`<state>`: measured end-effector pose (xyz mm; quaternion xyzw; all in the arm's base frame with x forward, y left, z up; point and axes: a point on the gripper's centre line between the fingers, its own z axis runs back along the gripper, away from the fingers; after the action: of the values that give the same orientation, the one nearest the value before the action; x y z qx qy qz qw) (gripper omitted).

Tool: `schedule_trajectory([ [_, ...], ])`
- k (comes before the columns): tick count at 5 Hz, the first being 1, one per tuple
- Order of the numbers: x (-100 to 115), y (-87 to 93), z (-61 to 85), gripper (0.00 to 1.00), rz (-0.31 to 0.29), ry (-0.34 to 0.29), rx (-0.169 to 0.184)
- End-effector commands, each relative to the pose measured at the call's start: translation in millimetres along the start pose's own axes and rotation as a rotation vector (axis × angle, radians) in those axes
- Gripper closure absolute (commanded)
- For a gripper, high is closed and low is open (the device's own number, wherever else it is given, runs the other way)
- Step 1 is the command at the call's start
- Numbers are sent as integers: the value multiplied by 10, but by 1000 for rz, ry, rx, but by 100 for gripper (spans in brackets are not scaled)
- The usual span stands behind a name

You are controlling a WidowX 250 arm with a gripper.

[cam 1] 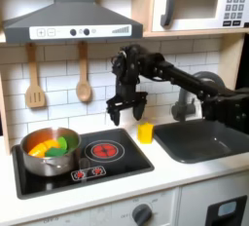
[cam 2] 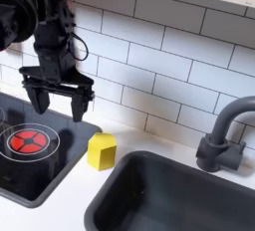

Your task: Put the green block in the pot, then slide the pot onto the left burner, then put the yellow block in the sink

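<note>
Pot point(cam 1: 49, 152): first exterior view, at the left of the cooktop, seated on a burner, green block point(cam 1: 60, 144) inside.
Sink point(cam 2: 169, 197): second exterior view, nearest; yellow block point(cam 2: 101, 150) just beside its rim.
Gripper point(cam 2: 58, 104): jaws spread, empty, above the cooktop, left of the block.
Advice: descend centred, straddle it squarely.

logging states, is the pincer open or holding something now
pincer: open, holding nothing, above the cooktop beside the yellow block.
</note>
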<state>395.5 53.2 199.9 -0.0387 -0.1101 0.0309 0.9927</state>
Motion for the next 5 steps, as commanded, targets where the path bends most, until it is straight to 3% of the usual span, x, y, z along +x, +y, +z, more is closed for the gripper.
schedule_trajectory([
  [1,37,-249,-15,0,-36,-8,-21],
  [4,-29,-581,-181,0,-91,14,-37],
  [5,-49,-590,-202,0,-91,18,-36],
])
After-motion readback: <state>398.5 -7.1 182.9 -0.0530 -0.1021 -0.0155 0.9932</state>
